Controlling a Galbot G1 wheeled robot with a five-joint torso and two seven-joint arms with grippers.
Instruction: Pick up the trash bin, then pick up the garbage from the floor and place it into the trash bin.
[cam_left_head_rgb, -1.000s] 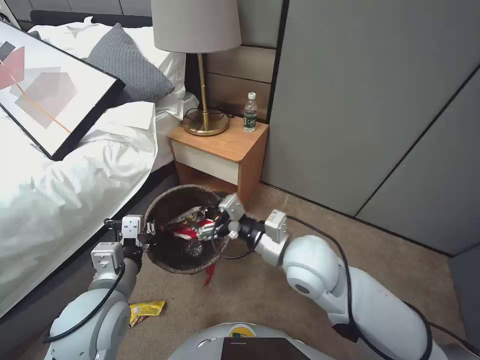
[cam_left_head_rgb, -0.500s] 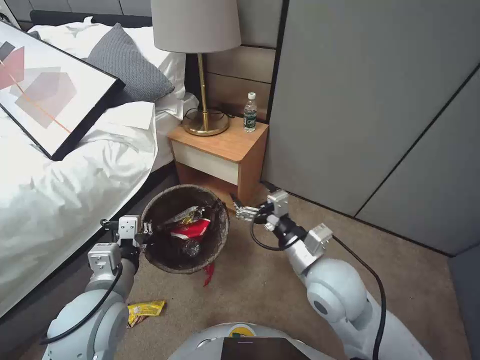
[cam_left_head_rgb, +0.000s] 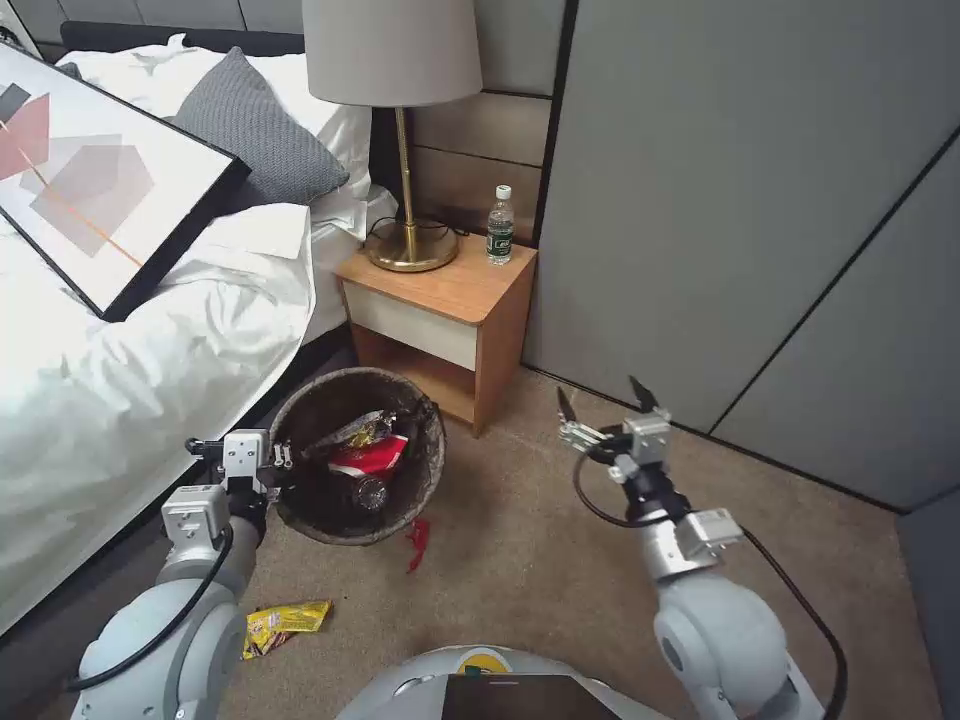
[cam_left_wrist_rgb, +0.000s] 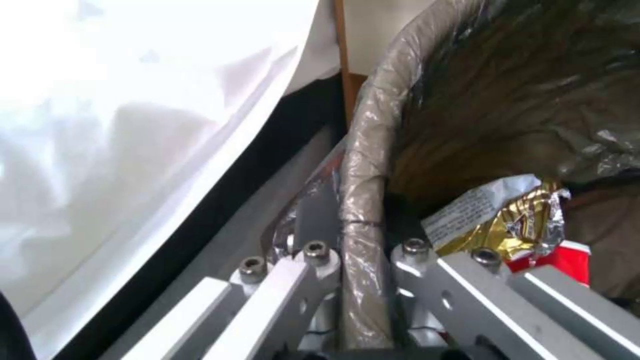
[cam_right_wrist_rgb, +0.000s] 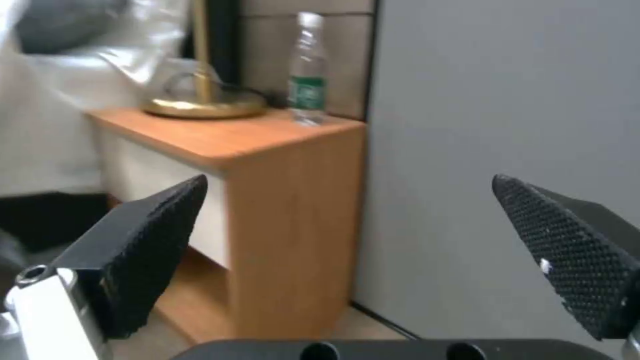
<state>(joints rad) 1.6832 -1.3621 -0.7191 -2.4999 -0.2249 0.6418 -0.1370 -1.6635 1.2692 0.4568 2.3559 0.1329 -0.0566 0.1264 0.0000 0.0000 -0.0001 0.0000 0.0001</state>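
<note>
The trash bin (cam_left_head_rgb: 300, 512), with its dark liner folded over the rim, tilts its mouth toward me beside the bed. My left gripper (cam_left_head_rgb: 283, 462) is shut on the bin's near-left rim (cam_left_wrist_rgb: 363, 200), one finger inside and one outside. Garbage lies in the bin: a red-and-white cup (cam_left_head_rgb: 368, 455), a gold wrapper (cam_left_wrist_rgb: 507, 220) and a bottle (cam_left_head_rgb: 371, 492). A yellow wrapper (cam_left_head_rgb: 285, 620) and a red scrap (cam_left_head_rgb: 417, 540) lie on the carpet. To the right of the bin, my right gripper (cam_left_head_rgb: 602, 398) is open and holds nothing, facing the nightstand and wall (cam_right_wrist_rgb: 353, 235).
A wooden nightstand (cam_left_head_rgb: 450, 300) stands behind the bin with a brass lamp (cam_left_head_rgb: 410, 245) and an upright clear bottle (cam_left_head_rgb: 500, 225) on it. The bed (cam_left_head_rgb: 120, 380) runs along the left, grey wall panels (cam_left_head_rgb: 750, 220) along the right. Carpet lies open in front.
My right gripper has drawn back from over the bin to the right, now open and empty. The bin has shifted slightly left with my left gripper.
</note>
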